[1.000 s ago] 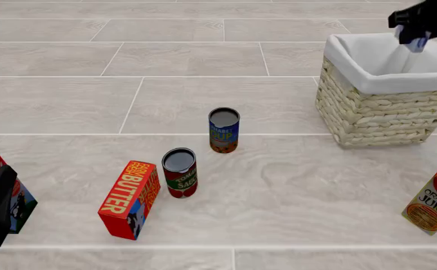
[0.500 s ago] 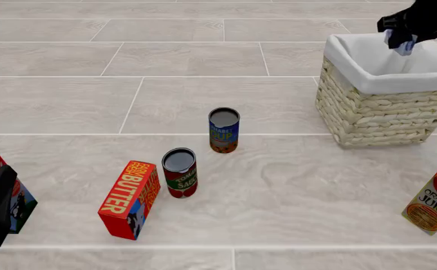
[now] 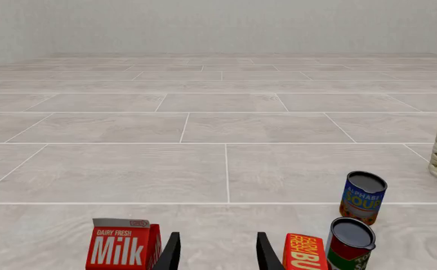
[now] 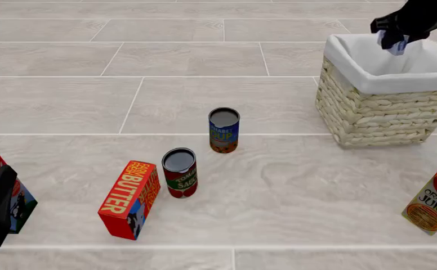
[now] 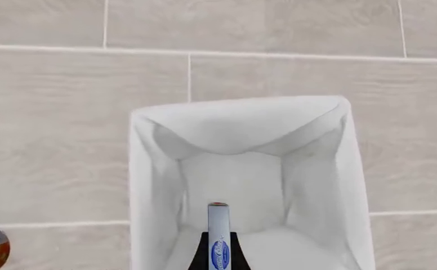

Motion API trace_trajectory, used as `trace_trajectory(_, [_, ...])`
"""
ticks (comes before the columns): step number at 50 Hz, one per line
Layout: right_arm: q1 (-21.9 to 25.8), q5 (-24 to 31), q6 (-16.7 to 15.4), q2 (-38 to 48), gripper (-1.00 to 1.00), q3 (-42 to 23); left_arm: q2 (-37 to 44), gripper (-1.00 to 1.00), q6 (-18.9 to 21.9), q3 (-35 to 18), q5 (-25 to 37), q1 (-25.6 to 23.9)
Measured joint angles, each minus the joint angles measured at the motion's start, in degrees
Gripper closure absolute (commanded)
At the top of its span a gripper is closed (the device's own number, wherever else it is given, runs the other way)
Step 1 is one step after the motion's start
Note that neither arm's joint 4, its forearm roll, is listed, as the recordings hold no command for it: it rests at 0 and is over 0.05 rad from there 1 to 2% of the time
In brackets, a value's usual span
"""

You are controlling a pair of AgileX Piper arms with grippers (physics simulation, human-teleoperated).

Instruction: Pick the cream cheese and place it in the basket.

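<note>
The right gripper [image 4: 396,40] has its dark jaws clamped on the cream cheese [image 4: 395,43], a small blue-and-white packet held edge-on, hanging above the open mouth of the basket [image 4: 369,112], a square, pale straw-coloured woven wicker basket with a white cloth lining folded over its rim. From the right wrist view the thin packet [image 5: 217,239] sticks out between the fingers [image 5: 200,253], over the white-lined hollow of the basket [image 5: 158,169], whose floor lies below it. The left gripper [image 3: 217,257] sits low near the table at the near left, jaws apart with nothing between them; in the front view only its dark body shows at the left edge. Just beside it stands a red "Milk" carton [image 3: 121,247]. Further right lies the red-orange "BUTTER" box [image 4: 130,199], with a red-and-green tomato sauce can [image 4: 179,172] just beside it and a blue alphabet soup can [image 4: 224,130] a little beyond. An orange juice carton [image 4: 435,197] leans at the near right edge, well apart from the basket, all on the pale tiled table [image 4: 203,62].
</note>
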Motion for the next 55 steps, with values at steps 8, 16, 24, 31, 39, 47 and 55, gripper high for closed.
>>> trace_trajectory(8, [-1.07,2.19,-2.48,2.57,1.00,-2.59,0.00,-1.00,0.00,0.00,0.00,0.00])
trace_trajectory(16, [-1.93,3.91,-4.47,4.48,1.00,-4.27,0.00,-1.00,0.00,0.00,0.00,0.00])
trace_trajectory(24, [-2.32,5.32,-5.83,5.85,1.00,-5.36,0.00,-1.00,0.00,0.00,0.00,0.00])
trace_trajectory(31, [-2.28,6.44,-6.29,7.06,1.00,-6.91,0.00,-1.00,0.00,0.00,0.00,0.00])
trace_trajectory(39, [-2.10,7.32,-6.28,8.11,1.00,-8.52,0.00,-1.00,0.00,0.00,0.00,0.00])
trace_trajectory(47, [-2.16,7.73,-6.27,8.65,1.00,-9.54,0.00,-1.00,0.00,0.00,0.00,0.00])
trace_trajectory(55, [-2.43,7.90,-5.95,8.91,-1.00,-10.46,0.00,-1.00,0.00,0.00,0.00,0.00])
